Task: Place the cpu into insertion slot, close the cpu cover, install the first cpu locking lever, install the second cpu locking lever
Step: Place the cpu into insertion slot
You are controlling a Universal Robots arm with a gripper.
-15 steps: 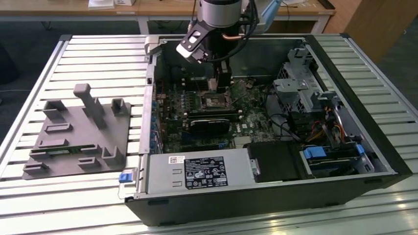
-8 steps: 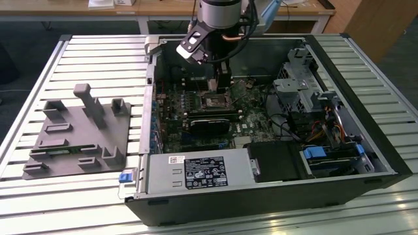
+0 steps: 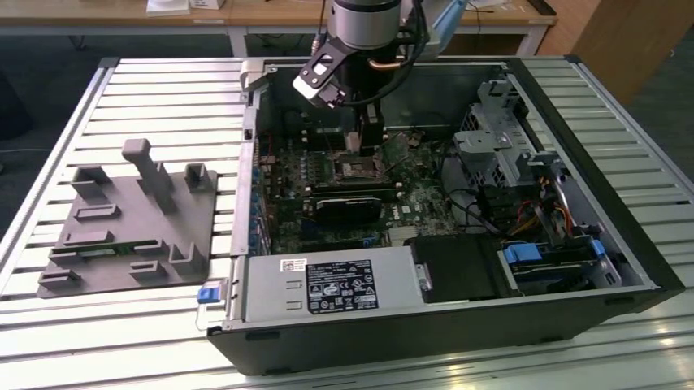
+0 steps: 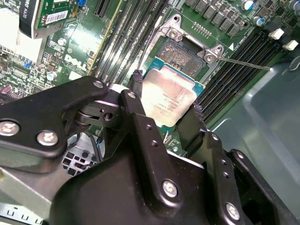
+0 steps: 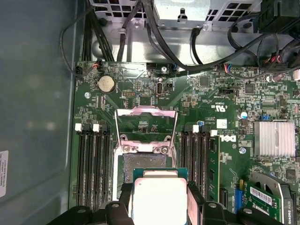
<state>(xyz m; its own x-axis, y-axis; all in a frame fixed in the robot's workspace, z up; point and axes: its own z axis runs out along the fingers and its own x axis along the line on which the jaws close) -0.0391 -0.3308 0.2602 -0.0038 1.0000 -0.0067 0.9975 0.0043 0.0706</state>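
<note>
The cpu (image 4: 171,101) is held over the insertion slot (image 4: 180,51).
It is clamped between gripper (image 4: 167,93) fingers; the slot is seemingly bare, the cpu cover (image 5: 146,110) raised.

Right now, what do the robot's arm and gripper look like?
The arm ends in a silver-grey cylindrical wrist with black cables looping beside it. The gripper is matt black: two flat, angular fingers with small holes and silver screw heads, narrowing to textured tips.
</note>
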